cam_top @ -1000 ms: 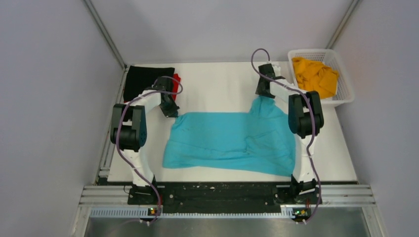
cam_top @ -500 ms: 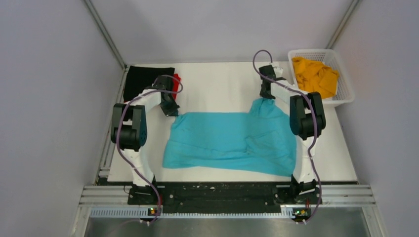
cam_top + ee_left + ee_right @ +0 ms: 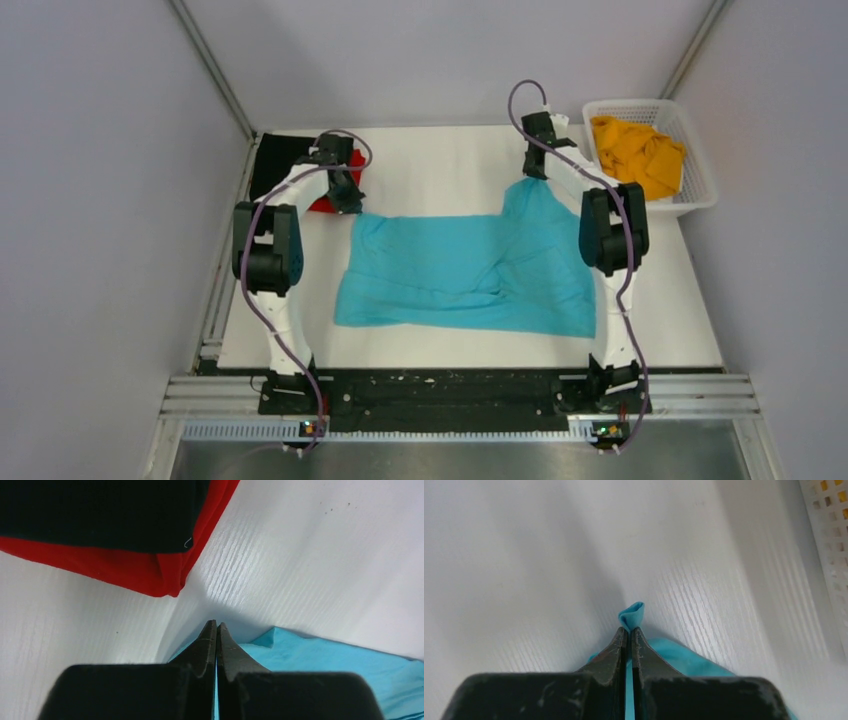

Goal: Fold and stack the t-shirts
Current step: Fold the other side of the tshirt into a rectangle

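The turquoise t-shirt (image 3: pixel 460 270) lies spread on the white table, pulled taut along its far edge. My left gripper (image 3: pixel 347 205) is shut on its far left corner; cloth shows between the jaws in the left wrist view (image 3: pixel 216 625). My right gripper (image 3: pixel 535 172) is shut on its far right corner, where a small turquoise tip (image 3: pixel 631 614) pokes past the jaws (image 3: pixel 628 629). The black t-shirt (image 3: pixel 280 160) lies folded on the red t-shirt (image 3: pixel 352 160) at the far left. The orange-yellow t-shirt (image 3: pixel 635 152) sits in the basket.
A white plastic mesh basket (image 3: pixel 690 160) stands at the far right corner; its wall shows in the right wrist view (image 3: pixel 831 540). The black and red stack (image 3: pixel 125 540) is just beyond my left gripper. Grey walls enclose the table on three sides.
Both grippers have moved away from the bases toward the far edge, dragging the turquoise shirt with them. Its near hem has slid farther from the front edge.
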